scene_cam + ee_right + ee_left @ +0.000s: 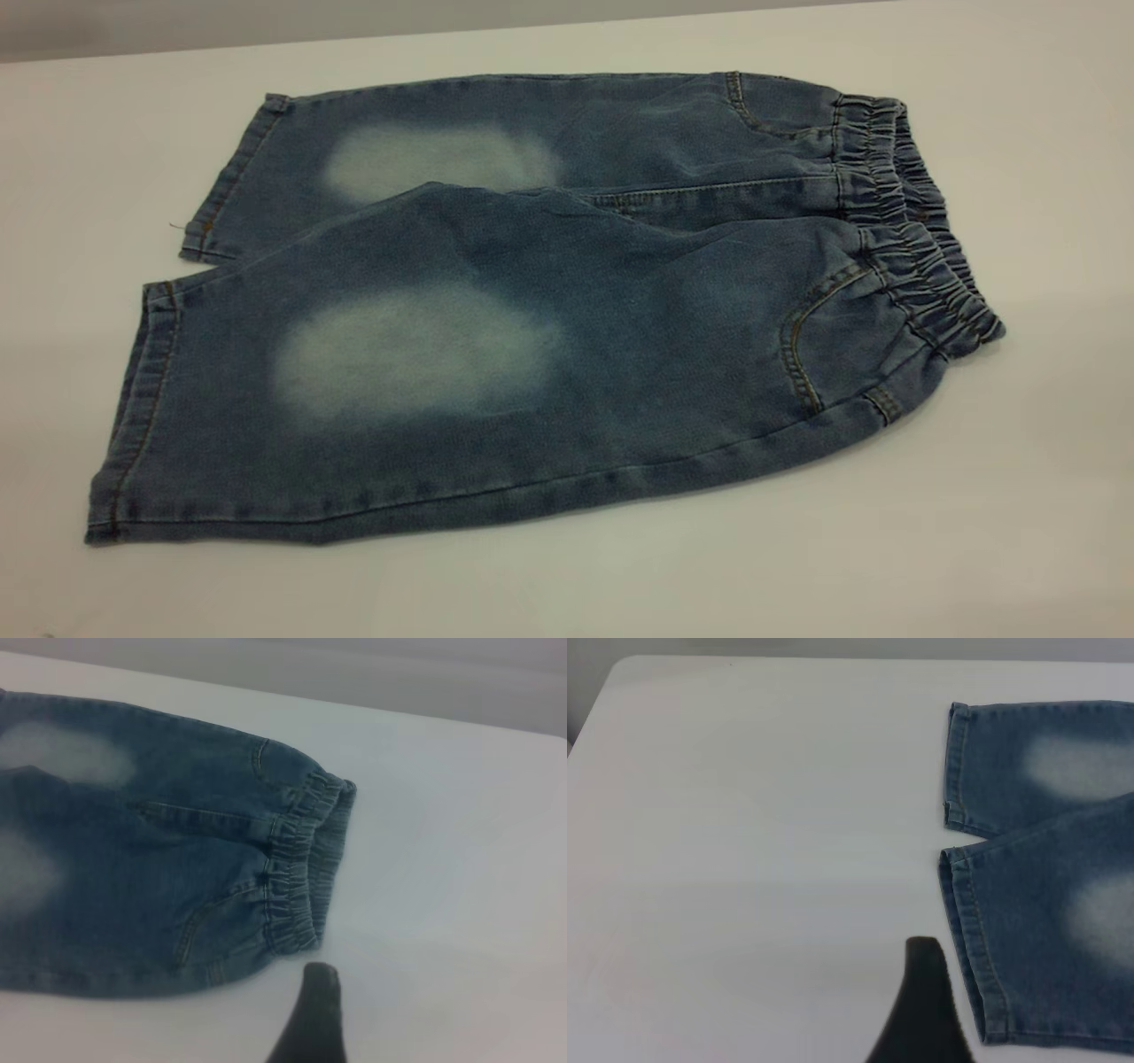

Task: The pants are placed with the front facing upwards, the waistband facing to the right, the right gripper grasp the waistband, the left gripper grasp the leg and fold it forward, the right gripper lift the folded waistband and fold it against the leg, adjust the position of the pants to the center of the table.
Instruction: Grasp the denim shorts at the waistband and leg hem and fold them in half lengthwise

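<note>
Exterior view: the pants (pixel 532 328) lie flat on the white counter (pixel 1019 496), front up, gathered waistband (pixel 921 230) to the right, leg hems (pixel 133 399) to the left. The near leg overlaps the far leg's inner edge; each leg bears a pale faded oval. Neither hand appears in this view.

Left wrist view: only here does the left hand (pixel 926 1010) show, as a single dark fingertip over bare counter (pixel 744 815), just beside the near leg's hem (pixel 970 948) and not touching it. With one tip visible, whether this hand is spread or pressed together cannot be told. Both hems lie side by side, with a narrow gap of counter between them.

Right wrist view: only here does the right hand (pixel 312 1014) show, likewise as one dark fingertip, just off the near end of the waistband (pixel 292 877); its spread cannot be told. The waistband's elastic gathers and a front pocket seam (pixel 190 930) are seen close up.
</note>
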